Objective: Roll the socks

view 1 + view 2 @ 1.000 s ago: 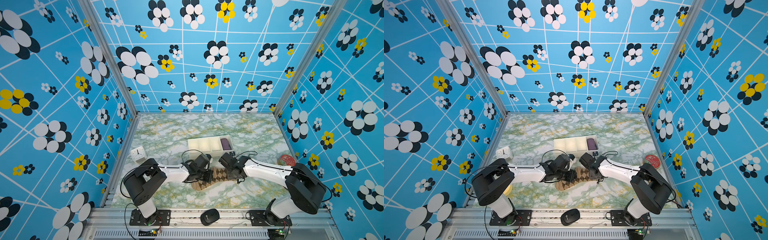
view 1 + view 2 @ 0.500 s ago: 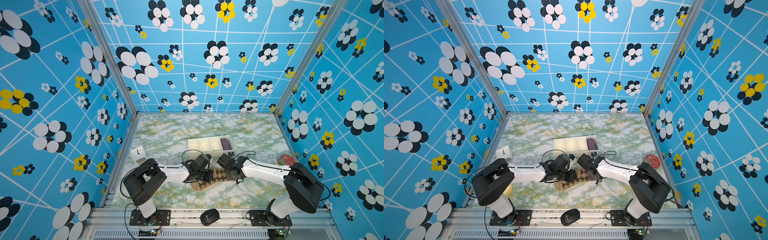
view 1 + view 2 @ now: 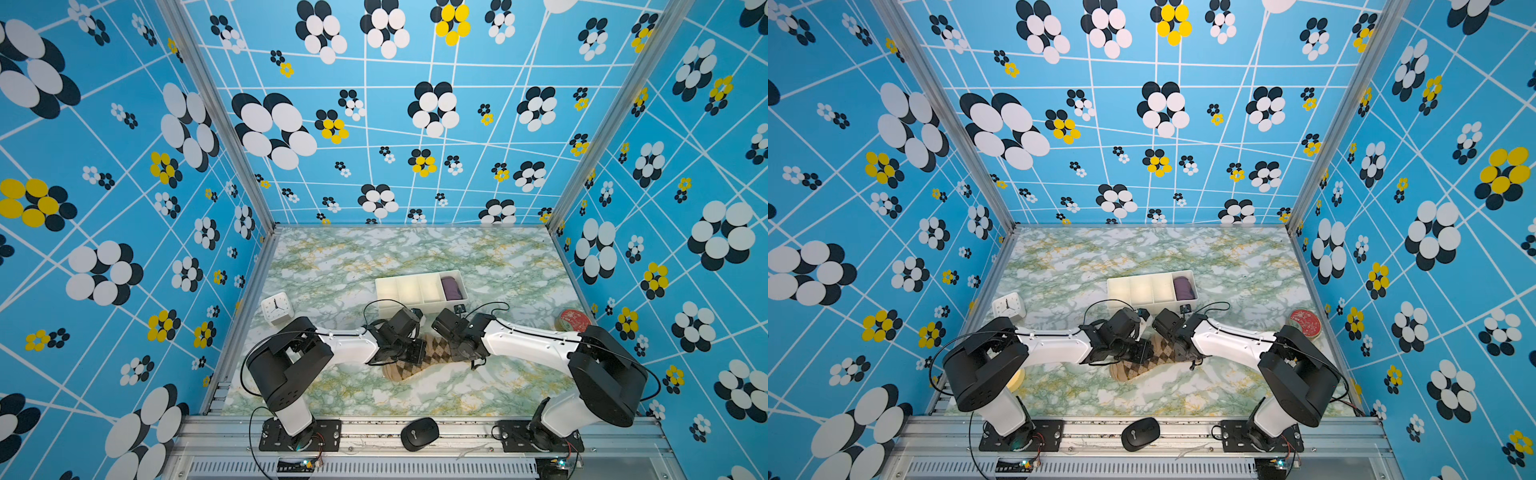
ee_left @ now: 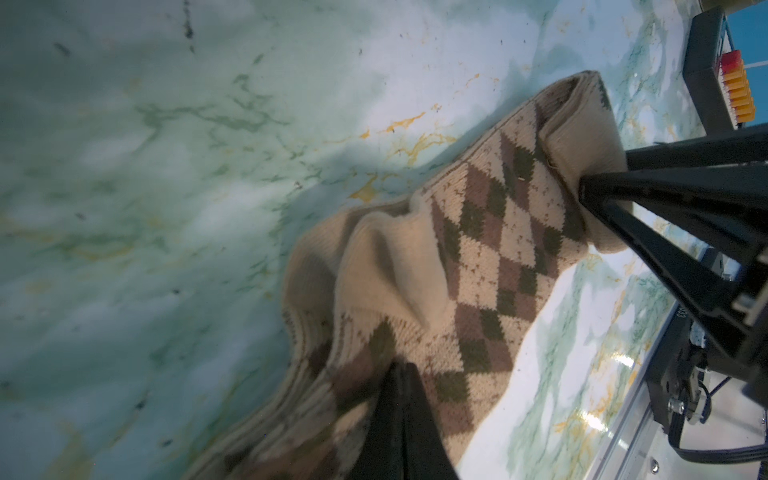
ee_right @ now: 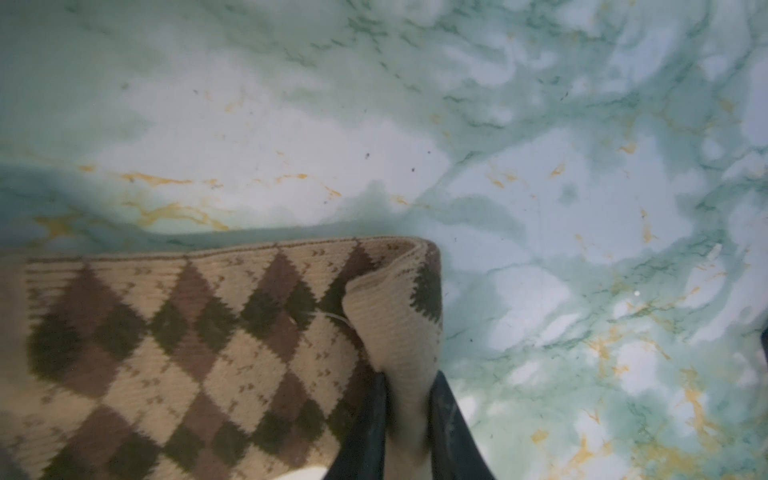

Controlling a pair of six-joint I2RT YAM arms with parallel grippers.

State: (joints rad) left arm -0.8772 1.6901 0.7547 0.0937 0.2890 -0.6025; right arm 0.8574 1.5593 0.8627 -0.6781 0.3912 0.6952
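1. In both top views I see the socks (image 3: 401,370) (image 3: 1133,370) lying on the marbled counter (image 3: 374,257), near its front middle. They sit between the two arms and on the near side of the white tray (image 3: 399,286).
2. The left pincer (image 3: 411,352) is clenched on the socks. In the left wrist view its dark tips (image 4: 399,370) meet on the diamond-patterned knit (image 4: 490,257), with cloth bunched around them.
3. The right pincer (image 3: 457,353) is grasping the other end. In the right wrist view a plain beige fold (image 5: 399,332) is turned over onto the patterned part (image 5: 208,345) and runs down between the two fingers (image 5: 405,386), which press it from either side.
4. The left wrist view shows that same grip from across the counter: the right pincer (image 4: 590,183) has the beige end drawn in between its black fingers.
5. The stretch of sock between the two pincers looks raised and rumpled. The end toward the front left rests flat on the counter.
6. A purple bundle (image 3: 451,287) fills the tray's rightmost compartment. Its other compartments show only white.
7. A small white clock (image 3: 277,307) stands near the counter's left edge, well apart from the socks.
8. A black mouse (image 3: 419,433) rests on the metal rail in front.
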